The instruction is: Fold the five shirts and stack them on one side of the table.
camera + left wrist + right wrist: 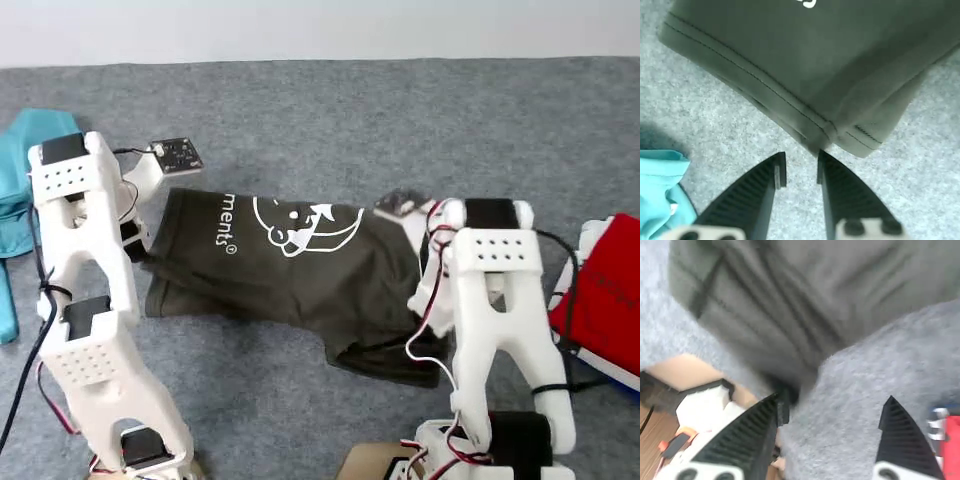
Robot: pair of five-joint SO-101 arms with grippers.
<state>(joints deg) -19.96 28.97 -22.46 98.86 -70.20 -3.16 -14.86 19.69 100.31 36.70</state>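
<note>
left wrist view: the left gripper (801, 167) is released, its two black fingers a narrow gap apart with nothing between them. the tips sit over the grey table (715, 115), just short of the hemmed corner of the dark shirt (805, 60), which spreads away beyond them. the teal shirt (660, 190) lies close by the gripper, apart from the dark one.

right wrist view: the right gripper (834, 407) is spread wide and empty over bare grey cover. the dark shirt's bunched edge lies just past its fingertips.

high view: the dark shirt lies mid-table between the two arms, white print up, its near right corner rumpled. more than three shirts show: one dark, teal at the left edge, a stack at the right edge with red on top and white and blue beneath.
</note>
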